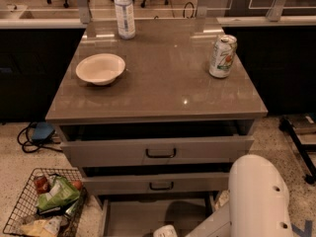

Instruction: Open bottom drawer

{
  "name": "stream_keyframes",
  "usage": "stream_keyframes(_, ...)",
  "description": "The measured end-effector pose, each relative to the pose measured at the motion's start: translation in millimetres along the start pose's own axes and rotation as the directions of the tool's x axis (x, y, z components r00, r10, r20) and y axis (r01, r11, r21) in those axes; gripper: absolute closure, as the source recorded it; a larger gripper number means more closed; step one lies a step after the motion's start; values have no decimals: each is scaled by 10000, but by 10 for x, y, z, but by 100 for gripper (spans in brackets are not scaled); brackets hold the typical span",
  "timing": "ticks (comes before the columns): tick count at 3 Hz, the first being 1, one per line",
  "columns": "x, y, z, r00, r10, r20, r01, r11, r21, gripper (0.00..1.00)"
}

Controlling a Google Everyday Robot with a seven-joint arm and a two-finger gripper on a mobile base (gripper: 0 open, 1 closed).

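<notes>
The short grey bottom drawer [138, 215] of the cabinet stands pulled out, showing its grey interior, with the white end effector [165, 231] low over it, grip impossible to tell, and a black wire basket [17, 215] of snack packets [57, 196] alongside.

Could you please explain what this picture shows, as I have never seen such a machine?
This single camera looks down at a grey three-drawer cabinet; its mounting is unknown. The big white rounded shape is the robot's one arm. Its claw appears to be the small white part at the bottom edge, above the pulled-out grey bottom drawer; nothing visibly held. On top stand a white shallow bowl, a clear plastic water bottle and a pale drink can. A black wire basket of snack packets sits on the floor beside it.
</notes>
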State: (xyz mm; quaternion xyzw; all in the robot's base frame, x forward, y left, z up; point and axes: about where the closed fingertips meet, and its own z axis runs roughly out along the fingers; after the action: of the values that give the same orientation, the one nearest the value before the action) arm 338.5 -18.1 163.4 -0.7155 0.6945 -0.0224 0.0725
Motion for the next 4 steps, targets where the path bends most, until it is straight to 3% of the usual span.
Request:
stream_keyframes(2,-18,182,-48,9999,-135,-35,135,9997,191,100)
stream_keyframes(4,-15,203,-37,9999,-138,-38,139,9998,153,59)
